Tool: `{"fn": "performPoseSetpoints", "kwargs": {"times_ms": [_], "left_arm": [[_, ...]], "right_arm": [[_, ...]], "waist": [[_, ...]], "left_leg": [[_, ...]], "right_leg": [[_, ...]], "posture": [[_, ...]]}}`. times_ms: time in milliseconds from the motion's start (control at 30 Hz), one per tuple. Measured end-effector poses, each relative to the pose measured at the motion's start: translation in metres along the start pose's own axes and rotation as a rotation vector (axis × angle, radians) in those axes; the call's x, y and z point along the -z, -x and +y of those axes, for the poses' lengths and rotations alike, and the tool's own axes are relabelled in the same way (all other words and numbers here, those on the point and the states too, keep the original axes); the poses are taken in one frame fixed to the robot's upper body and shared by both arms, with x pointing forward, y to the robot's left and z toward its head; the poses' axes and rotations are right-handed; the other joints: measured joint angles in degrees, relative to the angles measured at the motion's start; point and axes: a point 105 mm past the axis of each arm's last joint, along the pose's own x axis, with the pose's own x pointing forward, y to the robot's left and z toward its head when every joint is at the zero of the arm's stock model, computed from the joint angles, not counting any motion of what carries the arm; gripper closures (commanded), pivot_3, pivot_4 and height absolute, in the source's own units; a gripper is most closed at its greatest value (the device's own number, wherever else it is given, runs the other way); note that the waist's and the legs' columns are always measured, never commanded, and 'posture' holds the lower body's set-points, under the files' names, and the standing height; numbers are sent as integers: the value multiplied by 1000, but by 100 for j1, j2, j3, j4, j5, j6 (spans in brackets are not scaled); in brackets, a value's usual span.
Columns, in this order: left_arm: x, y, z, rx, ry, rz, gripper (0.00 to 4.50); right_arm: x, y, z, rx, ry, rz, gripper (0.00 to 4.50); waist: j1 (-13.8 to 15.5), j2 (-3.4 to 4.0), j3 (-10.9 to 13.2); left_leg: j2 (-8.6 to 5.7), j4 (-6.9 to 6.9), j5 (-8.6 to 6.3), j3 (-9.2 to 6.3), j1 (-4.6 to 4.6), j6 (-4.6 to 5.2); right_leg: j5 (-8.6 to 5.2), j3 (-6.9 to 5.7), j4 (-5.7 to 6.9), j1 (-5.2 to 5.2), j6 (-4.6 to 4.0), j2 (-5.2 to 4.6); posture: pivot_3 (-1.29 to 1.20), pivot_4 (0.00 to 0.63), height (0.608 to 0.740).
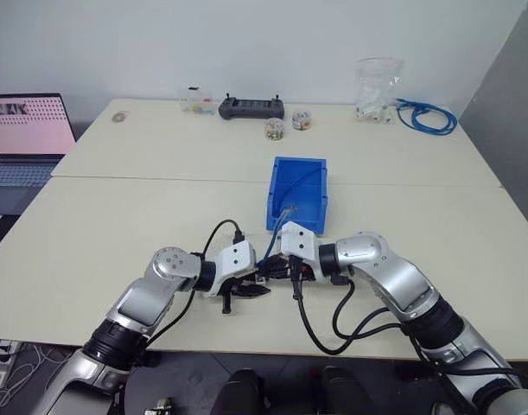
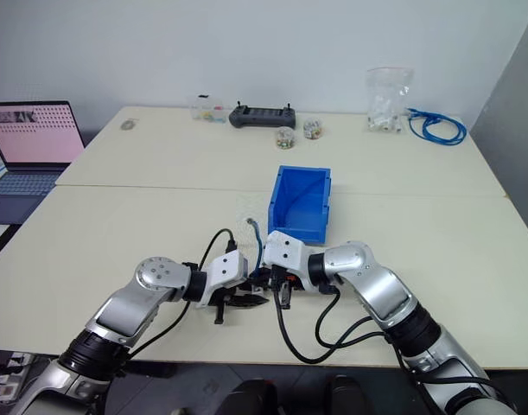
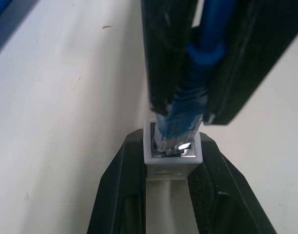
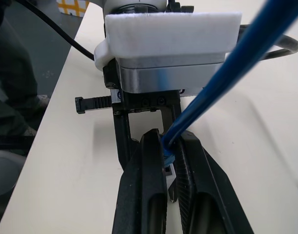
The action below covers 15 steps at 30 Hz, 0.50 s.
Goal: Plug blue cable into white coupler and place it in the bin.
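The white coupler is clamped between my left gripper's two black fingers, just above the table top. My right gripper faces it and is shut on the blue cable just behind its clear plug. The plug's tip sits in the coupler's socket opening. From the right gripper the cable arches up, its free end near the bin's front. The blue bin stands open just beyond both grippers. The left gripper meets the right one at the table's middle front.
A laptop sits on a side table at far left. Along the back edge lie a black controller, two small jars, a clear bag and a coiled blue cable bundle. Black arm cables loop over the table's front edge.
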Motion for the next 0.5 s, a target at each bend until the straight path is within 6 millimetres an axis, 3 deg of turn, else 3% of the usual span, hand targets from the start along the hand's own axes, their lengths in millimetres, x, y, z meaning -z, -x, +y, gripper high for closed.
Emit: {"fn": "performPoseSetpoints", "kwargs": {"times_ms": [500], "left_arm": [[1,-5,4,-6,10,14,3710]], "right_arm": [[1,4,-2,81,-49,64,4500]], "waist": [[0,4,-35]], "left_leg": [[-1,-2,0,-2,11,1]], "right_leg": [[-2,0,-2,10,3,-1]], "posture": [[0,150,740]]}}
